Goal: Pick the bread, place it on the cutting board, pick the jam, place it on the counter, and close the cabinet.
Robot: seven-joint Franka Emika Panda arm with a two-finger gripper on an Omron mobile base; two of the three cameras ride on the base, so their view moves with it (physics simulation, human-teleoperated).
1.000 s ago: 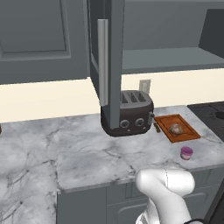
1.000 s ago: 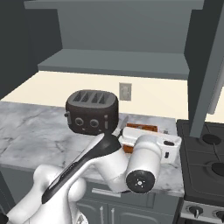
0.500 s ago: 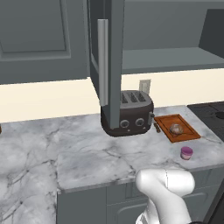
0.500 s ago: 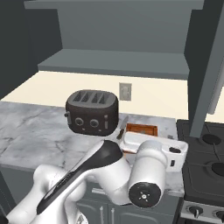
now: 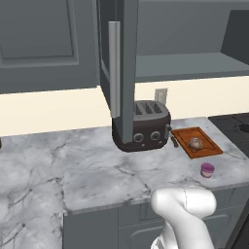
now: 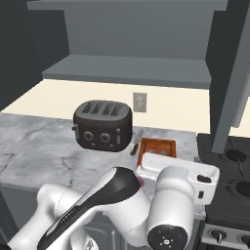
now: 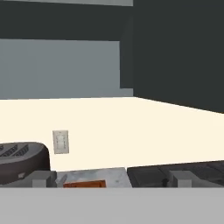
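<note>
My gripper (image 7: 112,178) is spread wide with nothing between its fingertips, low at the counter's (image 5: 97,175) front edge. The bread (image 5: 196,144) already rests on the cutting board (image 5: 187,135) and the jam (image 5: 207,169) stands on the marble just in front of the board, so I judge the open cabinet door (image 5: 127,58) is what remains. It hangs edge-on above the toaster (image 5: 141,126), up and to my left, its pale bar handle (image 5: 114,68) running vertically.

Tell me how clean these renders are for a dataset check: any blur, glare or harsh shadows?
Left base view: sharp and evenly lit, with no glare on the counter and only a soft shadow under the toaster. Right base view: the shelf recess is dim. Hand view: softer and coarser, with the cutting board a thin sliver.
</note>
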